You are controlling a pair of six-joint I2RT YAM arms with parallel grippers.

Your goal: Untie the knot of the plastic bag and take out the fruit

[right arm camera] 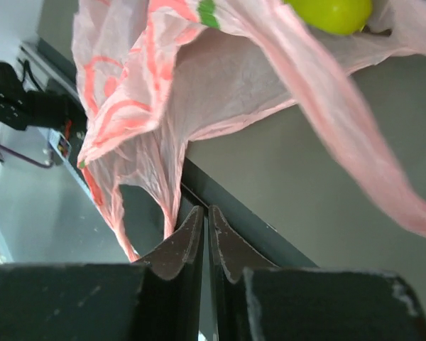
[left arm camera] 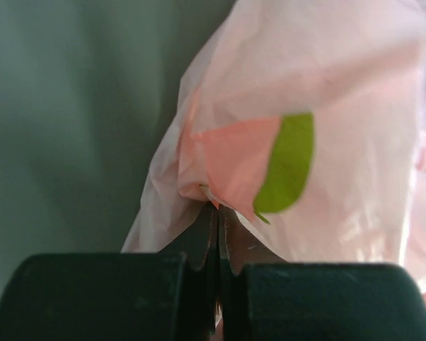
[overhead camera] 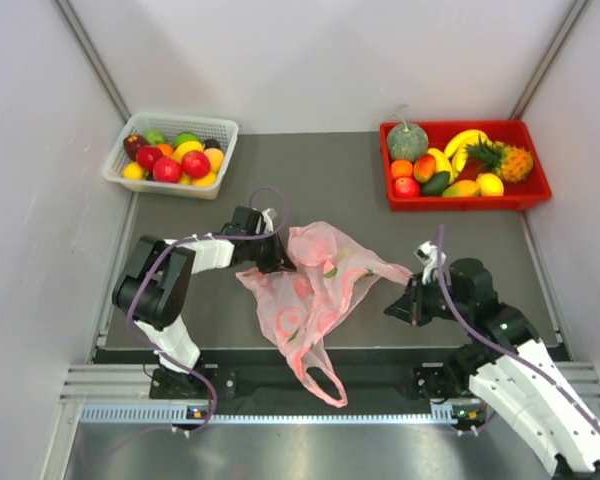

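The pink plastic bag [overhead camera: 315, 290] lies crumpled at mid-table, and one loop handle [overhead camera: 325, 385] hangs over the front edge. My left gripper [overhead camera: 278, 255] is shut on the bag's far-left edge; in the left wrist view its jaws [left arm camera: 217, 207] pinch the pink film [left arm camera: 326, 85]. My right gripper [overhead camera: 400, 300] sits just right of the bag, below a loose pink strip [overhead camera: 385, 272]. Its jaws [right arm camera: 206, 209] are together with nothing between them. A yellow-green fruit [right arm camera: 331, 11] shows by the bag [right arm camera: 163, 92] at the top of the right wrist view. The knot is not in view.
A white basket [overhead camera: 220, 128] of mixed fruit stands at the back left. A red tray [overhead camera: 525, 195] at the back right holds a melon [overhead camera: 407, 142], a pineapple [overhead camera: 507, 160], bananas and small fruit. White walls close in both sides.
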